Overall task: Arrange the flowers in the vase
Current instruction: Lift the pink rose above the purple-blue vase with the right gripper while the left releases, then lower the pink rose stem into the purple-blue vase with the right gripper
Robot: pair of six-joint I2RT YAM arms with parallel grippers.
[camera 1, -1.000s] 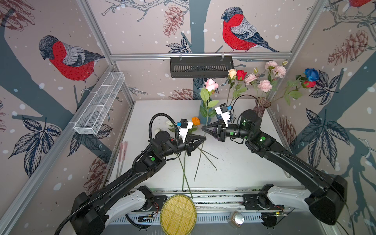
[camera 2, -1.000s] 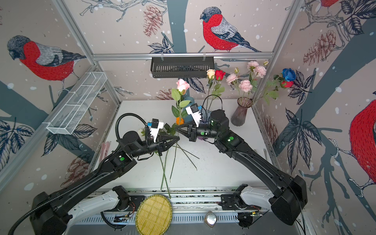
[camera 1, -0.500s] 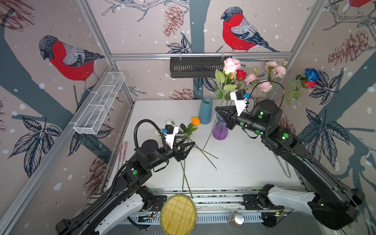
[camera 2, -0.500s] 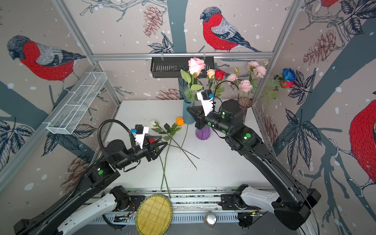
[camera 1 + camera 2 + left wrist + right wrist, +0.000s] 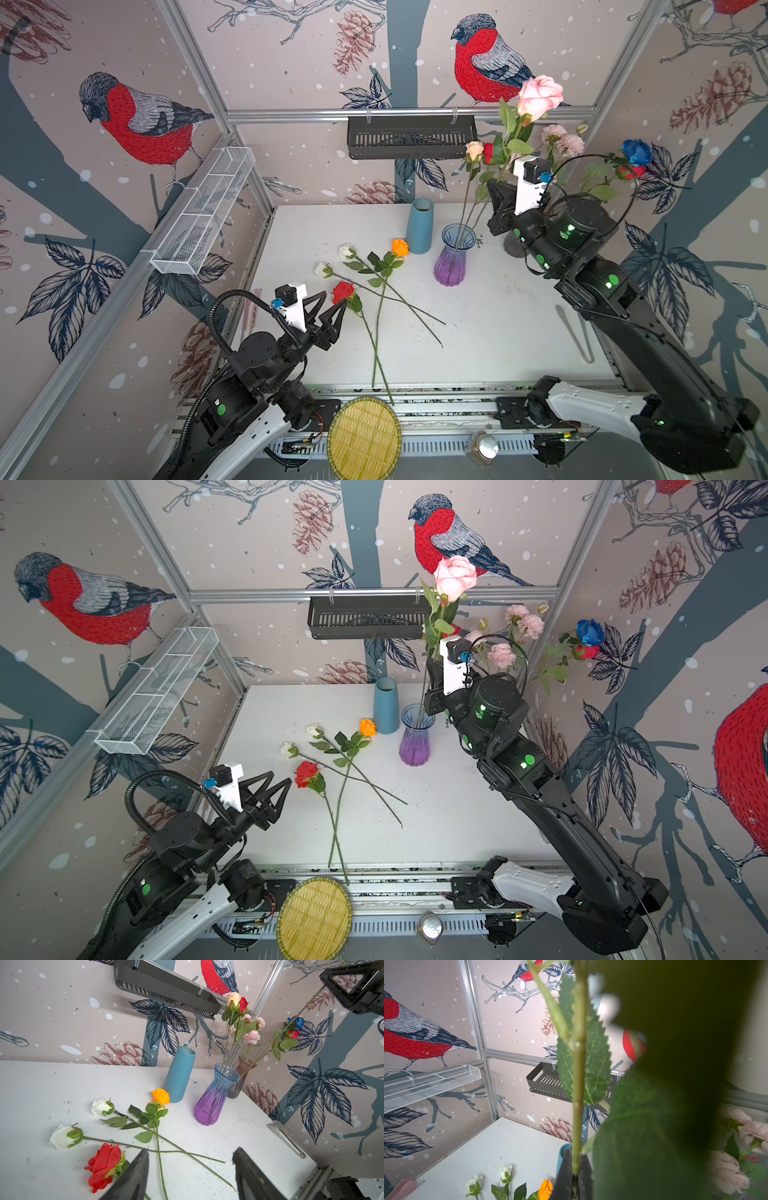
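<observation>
The white table [image 5: 498,332] fills the lower centre of both top views. Right of centre, the right gripper [image 5: 575,1167] is clamped on the stem of a pink rose [image 5: 539,96]. The bloom stands high at the upper right. The stem hangs toward the vase [image 5: 455,257] at centre, which holds a peach rose [image 5: 473,149] among others. Whether the stem tip is inside cannot be told.

At the lower left, the left gripper [image 5: 191,1150] gapes empty beside a red rose [image 5: 343,291]. An orange rose [image 5: 400,247] and white roses [image 5: 345,251] lie nearby.

The stem may snag the rim or the stems inside and tip the vase.
</observation>
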